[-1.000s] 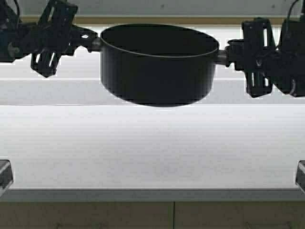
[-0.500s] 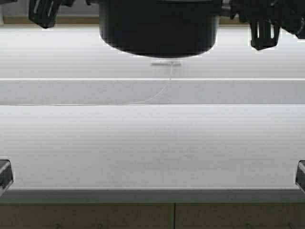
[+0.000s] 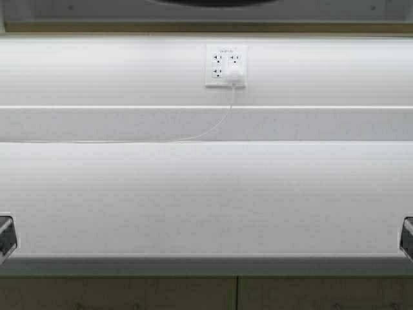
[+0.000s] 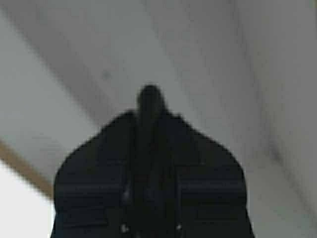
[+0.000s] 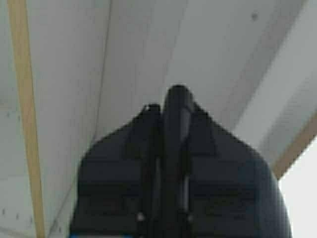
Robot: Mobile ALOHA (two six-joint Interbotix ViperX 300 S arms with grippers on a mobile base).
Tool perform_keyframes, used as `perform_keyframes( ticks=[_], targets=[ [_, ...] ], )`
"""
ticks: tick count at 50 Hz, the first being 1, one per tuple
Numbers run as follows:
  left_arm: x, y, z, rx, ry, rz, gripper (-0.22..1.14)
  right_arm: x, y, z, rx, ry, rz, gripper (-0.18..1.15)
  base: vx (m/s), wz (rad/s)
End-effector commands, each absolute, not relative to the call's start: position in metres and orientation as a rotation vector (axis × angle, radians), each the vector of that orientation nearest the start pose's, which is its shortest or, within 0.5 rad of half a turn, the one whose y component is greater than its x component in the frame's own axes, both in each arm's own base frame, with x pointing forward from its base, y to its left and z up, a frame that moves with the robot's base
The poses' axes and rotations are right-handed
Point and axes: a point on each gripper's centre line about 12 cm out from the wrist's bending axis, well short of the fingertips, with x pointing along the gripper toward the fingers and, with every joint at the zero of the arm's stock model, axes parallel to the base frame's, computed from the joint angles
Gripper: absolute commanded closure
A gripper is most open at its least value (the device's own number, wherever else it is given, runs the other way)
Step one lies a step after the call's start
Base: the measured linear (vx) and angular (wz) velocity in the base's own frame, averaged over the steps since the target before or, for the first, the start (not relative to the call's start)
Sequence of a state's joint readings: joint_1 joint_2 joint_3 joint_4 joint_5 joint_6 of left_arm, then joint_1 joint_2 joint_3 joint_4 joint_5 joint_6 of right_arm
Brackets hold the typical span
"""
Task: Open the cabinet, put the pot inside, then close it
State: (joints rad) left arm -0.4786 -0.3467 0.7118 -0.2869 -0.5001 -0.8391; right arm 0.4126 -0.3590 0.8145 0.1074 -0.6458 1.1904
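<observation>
I am lifting the pot (image 3: 216,2) almost out of the high view's top edge, baring a wall outlet (image 3: 226,66), with left gripper (image 4: 148,106) and right gripper (image 5: 171,111) each clamped on a handle in front of the pale cabinet (image 5: 64,74).

kitchen | white counter (image 3: 206,200) | wall outlet (image 3: 226,65) | base cabinets (image 3: 193,294)

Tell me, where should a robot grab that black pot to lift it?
By its two side handles, one gripper from each side. The left gripper is shut on one handle, the right gripper on the other; each is narrow enough to clamp. The pot has a wide body that likely is not.
</observation>
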Motion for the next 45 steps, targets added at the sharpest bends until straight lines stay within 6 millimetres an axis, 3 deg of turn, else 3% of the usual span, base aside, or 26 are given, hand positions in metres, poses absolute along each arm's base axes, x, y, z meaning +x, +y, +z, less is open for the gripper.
perform_keyframes(
  ticks=[1,15,24,34,45],
  targets=[
    [0.333,-0.182,0.357,-1.044,0.091,-0.448,0.87,0.327,0.142,0.363,1.322,-0.004,0.497,0.9,0.01,0.01],
    [0.389,-0.206,0.361,-1.035,0.117,-0.426,0.87,0.379,0.136,0.367,1.292,0.038,0.394,0.9,0.02,0.0],
    [0.426,-0.2,0.363,-1.034,0.11,-0.381,0.87,0.414,0.128,0.368,1.281,0.049,0.332,0.9,0.03,0.0],
    [0.454,-0.196,0.366,-1.03,0.121,-0.35,0.87,0.452,0.125,0.362,1.296,0.039,0.302,0.9,0.04,0.01],
    [0.479,-0.202,0.363,-1.032,0.142,-0.34,0.87,0.476,0.128,0.35,1.317,0.057,0.283,0.9,0.05,0.01]
  ],
)
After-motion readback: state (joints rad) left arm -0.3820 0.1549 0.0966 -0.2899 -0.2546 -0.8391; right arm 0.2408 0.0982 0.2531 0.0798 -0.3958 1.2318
